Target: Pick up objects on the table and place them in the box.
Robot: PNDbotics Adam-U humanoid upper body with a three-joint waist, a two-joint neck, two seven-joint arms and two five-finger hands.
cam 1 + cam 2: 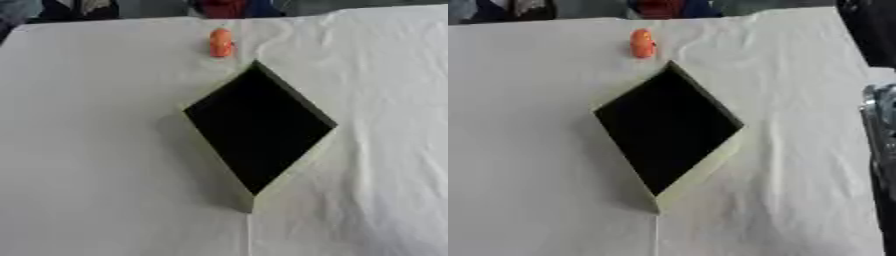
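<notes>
A: Where's the orange object (221,42)?
B: At 12 o'clock from the box (289,172), just beyond its far corner, on the white tablecloth (87,150).
A: The box?
B: Set cornerwise, dark inside.
A: The 2 hands?
B: Neither shows; only a silver-black arm part (880,150) at 3 o'clock.
</notes>
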